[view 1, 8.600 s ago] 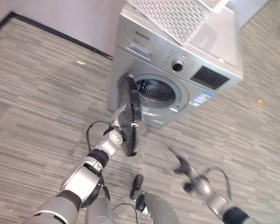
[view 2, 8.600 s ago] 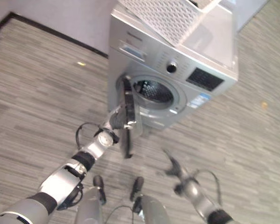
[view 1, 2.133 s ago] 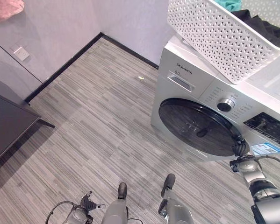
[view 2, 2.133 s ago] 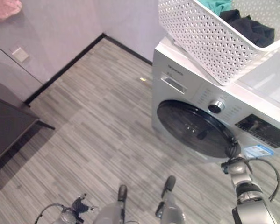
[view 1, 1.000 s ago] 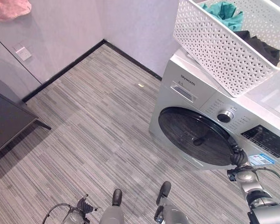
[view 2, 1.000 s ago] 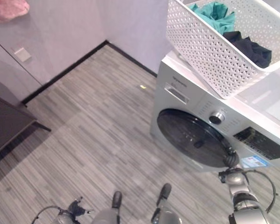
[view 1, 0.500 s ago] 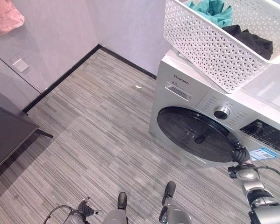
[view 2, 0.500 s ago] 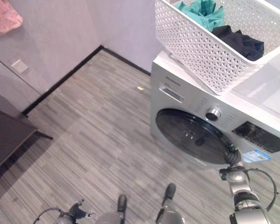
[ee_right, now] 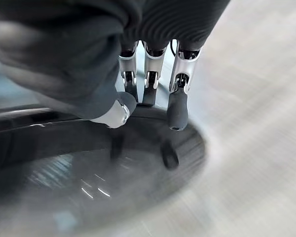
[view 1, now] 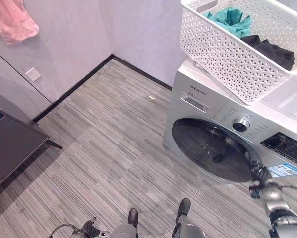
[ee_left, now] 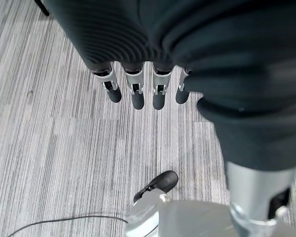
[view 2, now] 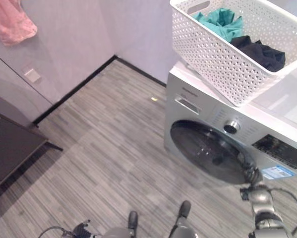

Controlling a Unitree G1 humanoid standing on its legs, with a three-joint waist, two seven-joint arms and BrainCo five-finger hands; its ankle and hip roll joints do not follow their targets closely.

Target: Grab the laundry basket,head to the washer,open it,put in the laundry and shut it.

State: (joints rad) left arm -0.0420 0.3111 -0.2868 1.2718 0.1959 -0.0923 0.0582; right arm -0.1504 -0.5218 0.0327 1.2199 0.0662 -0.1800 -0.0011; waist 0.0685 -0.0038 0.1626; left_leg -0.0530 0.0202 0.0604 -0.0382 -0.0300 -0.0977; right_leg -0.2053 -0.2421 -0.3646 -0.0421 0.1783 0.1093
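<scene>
The washer (view 1: 227, 134) bears small print, none of it legible.

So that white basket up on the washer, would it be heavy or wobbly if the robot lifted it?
Probably light: the white basket has perforated, plastic-looking walls and holds just a teal garment and a dark one. It likely stays stiff, while the clothes may slump. It overhangs the washer top, so a push could tip it.

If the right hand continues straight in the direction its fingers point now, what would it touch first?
Most likely the washer door: the right hand has its half-curled fingers aimed at the dark glass near its rim, very close already, though actual contact is unclear.
</scene>
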